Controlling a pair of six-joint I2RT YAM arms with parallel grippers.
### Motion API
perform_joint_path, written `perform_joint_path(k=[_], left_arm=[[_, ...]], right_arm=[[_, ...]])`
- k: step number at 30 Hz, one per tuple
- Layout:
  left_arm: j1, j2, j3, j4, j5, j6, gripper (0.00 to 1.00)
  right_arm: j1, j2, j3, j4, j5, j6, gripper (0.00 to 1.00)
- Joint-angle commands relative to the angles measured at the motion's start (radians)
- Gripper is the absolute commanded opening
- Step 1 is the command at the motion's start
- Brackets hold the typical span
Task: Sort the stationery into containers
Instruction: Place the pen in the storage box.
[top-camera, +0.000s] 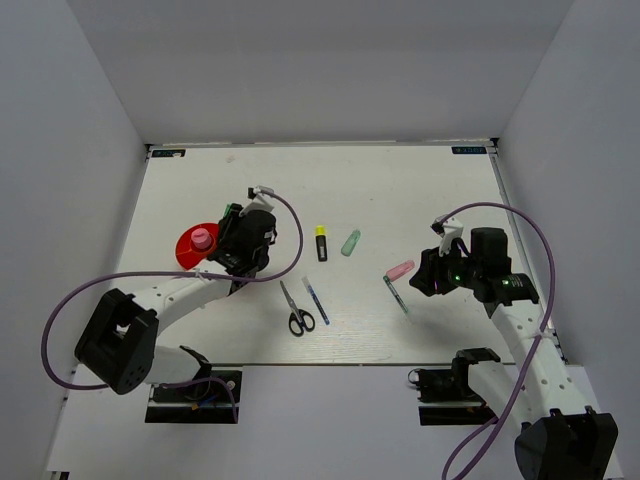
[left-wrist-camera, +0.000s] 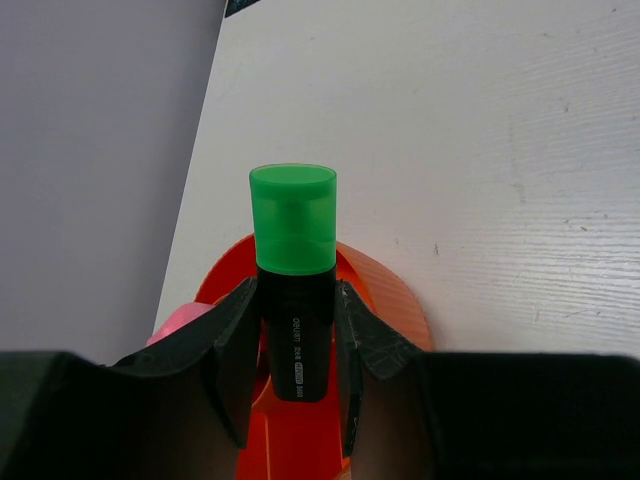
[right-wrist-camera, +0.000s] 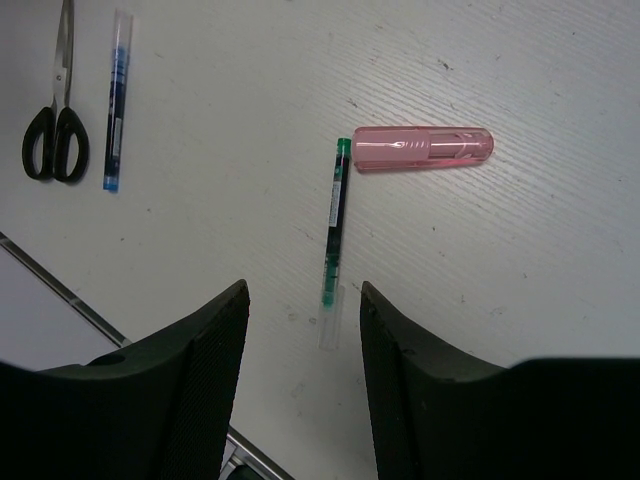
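You are clamping the green-capped marker (left-wrist-camera: 293, 225) in your left gripper (left-wrist-camera: 296, 345), its length standing upright across the jaws, just above the red cup (left-wrist-camera: 390, 290). Your right gripper (right-wrist-camera: 300, 320) is hovering spread over the clear pen (right-wrist-camera: 336, 225).

The green-capped marker (left-wrist-camera: 293, 300) shows its lower end between the left fingers (left-wrist-camera: 235, 350) (the red-orange cup (left-wrist-camera: 388, 290) behind them is mostly hidden).

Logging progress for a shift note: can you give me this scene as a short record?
left fingers: shut on green-capped marker, at the red cup
right fingers: open, above the clear pen
in cup: a pink item
also loose on table: scissors, blue pen, yellow-capped marker, green highlighter, pink highlighter
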Motion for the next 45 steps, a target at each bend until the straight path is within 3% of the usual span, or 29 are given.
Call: perform_joint_path(k=[1,11,14,18,25,32,36,37,38,42,43,44,45], left_arm=[[-0.006,-0.001,-0.017,0.013,-0.039,-0.046,0.0],[-0.006,0.011,-0.046,0.001,-0.061,-0.102,0.0],[-0.004,0.016,-0.053,-0.004,-0.078,-0.118,0.09],[-0.004,0.017,-0.057,-0.025,-0.081,-0.161,0.28],[-0.003,0.01,-0.057,-0.042,-0.079,-0.181,0.48],[-0.006,-0.001,-0.059,-0.067,-0.078,-0.193,0.59],[-0.013,-0.019,-0.047,-0.085,-0.076,-0.199,0.54],[-0.019,-0.027,-0.042,-0.079,-0.076,-0.184,0.46],[-0.041,-0.041,-0.037,-0.077,-0.075,-0.166,0.31],[-0.134,-0.078,0.066,-0.111,-0.006,-0.155,0.04],[-0.182,-0.078,0.091,-0.173,0.014,-0.184,0.02],[-0.193,-0.07,0.143,-0.204,0.071,-0.255,0.02],[-0.205,-0.063,0.209,-0.343,0.173,-0.33,0.03]], right_arm=[[0.004,-0.018,0.033,-0.006,-0.016,-0.01,0.52],[0.004,-0.024,0.033,-0.007,-0.02,-0.012,0.52],[0.004,-0.025,0.036,-0.007,-0.019,-0.015,0.52],[0.004,-0.027,0.032,-0.007,-0.02,-0.01,0.52],[0.004,-0.03,0.033,-0.007,-0.02,-0.012,0.53],[0.005,-0.03,0.033,-0.009,-0.02,-0.012,0.53],[0.004,-0.036,0.033,-0.01,-0.019,-0.012,0.53],[0.004,-0.036,0.035,-0.009,-0.02,-0.01,0.53],[0.004,-0.035,0.033,-0.007,-0.02,-0.01,0.53],[0.004,-0.03,0.032,-0.004,-0.016,-0.012,0.53],[0.004,-0.03,0.033,-0.006,-0.013,-0.012,0.49],[0.005,-0.024,0.033,-0.003,-0.001,-0.009,0.28],[0.004,-0.027,0.03,0.004,0.015,-0.01,0.12]])
